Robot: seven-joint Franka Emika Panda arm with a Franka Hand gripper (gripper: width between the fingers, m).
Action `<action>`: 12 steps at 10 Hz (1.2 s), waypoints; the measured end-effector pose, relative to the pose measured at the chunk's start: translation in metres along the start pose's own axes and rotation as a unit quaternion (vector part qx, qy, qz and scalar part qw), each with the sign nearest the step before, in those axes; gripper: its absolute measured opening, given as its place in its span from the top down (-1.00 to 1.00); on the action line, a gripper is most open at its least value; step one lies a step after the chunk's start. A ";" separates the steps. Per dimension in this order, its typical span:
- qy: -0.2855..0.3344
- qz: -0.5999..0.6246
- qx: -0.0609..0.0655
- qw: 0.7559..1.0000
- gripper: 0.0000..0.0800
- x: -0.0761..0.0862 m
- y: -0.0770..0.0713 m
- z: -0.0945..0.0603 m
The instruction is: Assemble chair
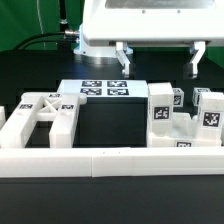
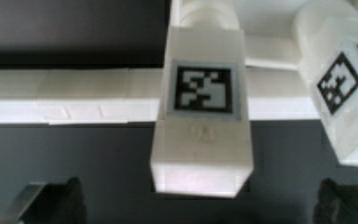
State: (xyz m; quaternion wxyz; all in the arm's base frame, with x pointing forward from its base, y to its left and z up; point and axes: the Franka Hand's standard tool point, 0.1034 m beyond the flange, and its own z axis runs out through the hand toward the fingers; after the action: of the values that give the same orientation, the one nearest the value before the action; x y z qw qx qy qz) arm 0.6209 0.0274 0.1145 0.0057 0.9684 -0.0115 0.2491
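Observation:
The chair's glossy white tagged parts stand along the table's front. A cross-braced frame (image 1: 40,115) is at the exterior view's left. A tall tagged block (image 1: 160,106) and further tagged blocks (image 1: 209,110) stand at the right. My gripper (image 1: 160,60) hangs above the tall block, open and empty, with its fingers (image 1: 122,58) spread wide. In the wrist view the gripper (image 2: 202,198) straddles a long white tagged part (image 2: 202,100) without touching it, with dark fingertips (image 2: 51,202) on either side. Another tagged part (image 2: 343,78) lies beside it.
The long low white rail (image 1: 110,162) runs across the front of the table, and shows in the wrist view (image 2: 69,95) behind the tagged part. The marker board (image 1: 105,88) lies flat in the middle behind the parts. Black table surface (image 1: 110,125) lies between the frame and the blocks.

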 end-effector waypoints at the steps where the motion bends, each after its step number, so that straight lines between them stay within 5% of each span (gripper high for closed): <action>1: 0.000 0.000 0.000 1.000 -0.62 0.001 0.000 -0.001; 3: -0.018 0.001 0.004 1.000 -0.62 -0.002 -0.002 0.002; 9: -0.225 0.011 0.034 0.974 -0.62 -0.006 -0.004 0.012; 12: -0.227 0.014 0.032 0.973 -0.62 -0.004 0.003 0.020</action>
State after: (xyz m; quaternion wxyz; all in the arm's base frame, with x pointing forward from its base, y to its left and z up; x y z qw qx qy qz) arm 0.6272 0.0236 0.0956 -0.0314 0.9991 -0.0177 0.0235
